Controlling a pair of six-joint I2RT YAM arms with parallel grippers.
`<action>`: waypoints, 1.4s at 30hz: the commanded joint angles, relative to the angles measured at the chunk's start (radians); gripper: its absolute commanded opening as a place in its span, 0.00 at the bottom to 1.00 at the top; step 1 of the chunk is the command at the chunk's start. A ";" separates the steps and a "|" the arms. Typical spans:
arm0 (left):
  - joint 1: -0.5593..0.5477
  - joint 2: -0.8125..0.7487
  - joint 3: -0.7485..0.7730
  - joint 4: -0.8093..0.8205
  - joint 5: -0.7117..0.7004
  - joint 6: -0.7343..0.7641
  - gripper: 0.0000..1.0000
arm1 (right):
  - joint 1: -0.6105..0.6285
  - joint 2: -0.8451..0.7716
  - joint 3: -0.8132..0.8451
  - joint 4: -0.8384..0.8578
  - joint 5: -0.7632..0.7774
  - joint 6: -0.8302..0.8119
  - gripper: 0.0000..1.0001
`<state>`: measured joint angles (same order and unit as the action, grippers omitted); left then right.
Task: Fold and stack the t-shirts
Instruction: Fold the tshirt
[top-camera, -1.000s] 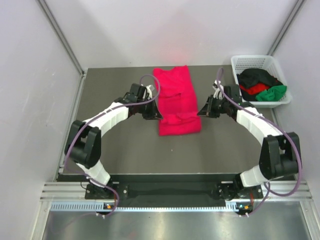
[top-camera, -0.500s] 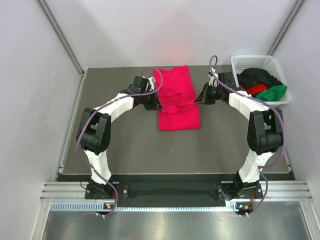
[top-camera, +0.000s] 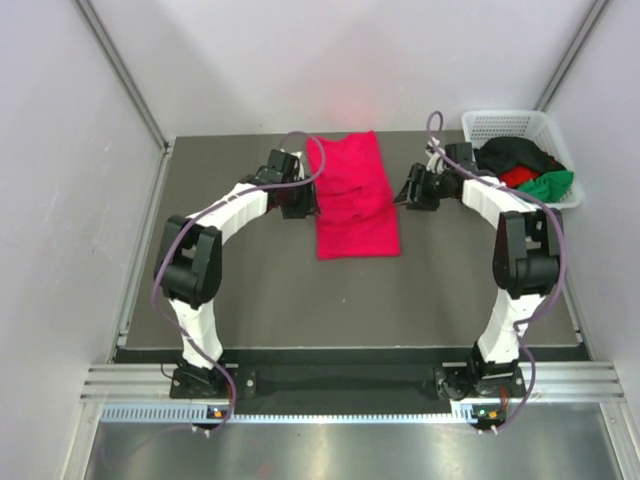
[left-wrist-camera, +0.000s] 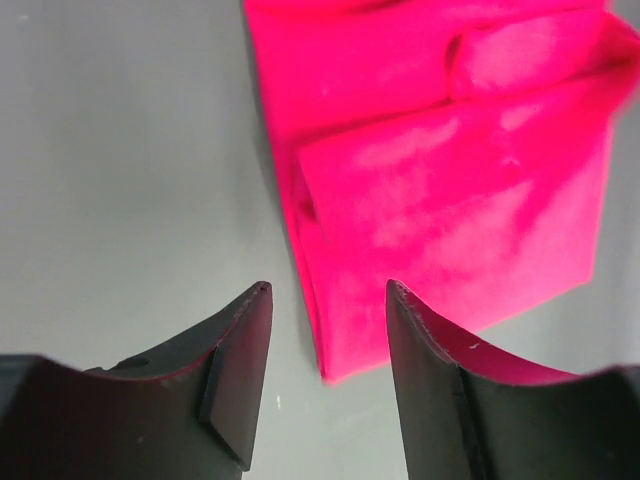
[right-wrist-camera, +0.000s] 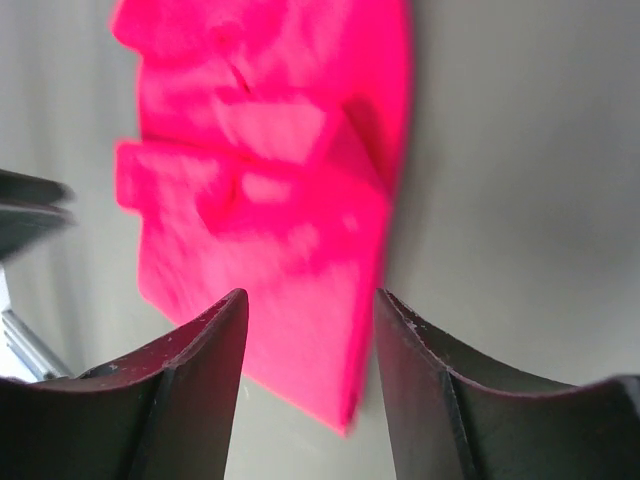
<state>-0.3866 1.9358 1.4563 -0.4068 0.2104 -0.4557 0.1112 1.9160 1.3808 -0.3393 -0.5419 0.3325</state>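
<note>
Nearer than the crimson-pink t-shirt (top-camera: 356, 225), the dark table (top-camera: 250, 290) carries only the two arms reaching away from their bases. The shirt lies flat as a long narrow rectangle with its sides turned in. An upper layer is doubled over it and bunches into rumples across the middle. I judge this fold to be partly done, with smoothing and perhaps one more fold left. The left gripper (top-camera: 300, 200) hangs just beside the shirt's left edge, its jaws spread and empty. Its wrist view shows a corner of the cloth beyond the fingertips, not between them. The right gripper (top-camera: 408, 190) sits just beside the shirt's right edge, likewise spread and holding nothing. Farther off, to the right of the shirt, a white mesh basket (top-camera: 520, 122) holds a black shirt (top-camera: 515, 153), a red shirt (top-camera: 512, 178) and a green shirt (top-camera: 550, 186) in an unfolded heap. No stack exists yet, so most of the task is left. Nothing lies between either gripper and the pink shirt. The basket is close behind the right wrist and may crowd that arm.
</note>
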 joint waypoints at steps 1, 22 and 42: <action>0.002 -0.188 -0.081 -0.040 -0.002 0.025 0.54 | -0.050 -0.152 -0.072 -0.107 -0.007 -0.067 0.53; 0.012 -0.110 -0.396 0.129 0.308 -0.248 0.62 | -0.021 -0.098 -0.348 -0.038 -0.135 0.013 0.50; 0.012 0.046 -0.290 0.160 0.313 -0.276 0.43 | -0.013 0.012 -0.307 0.029 -0.184 0.095 0.42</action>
<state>-0.3779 1.9430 1.1503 -0.2749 0.5751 -0.7395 0.0803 1.8996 1.0554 -0.3523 -0.7620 0.4255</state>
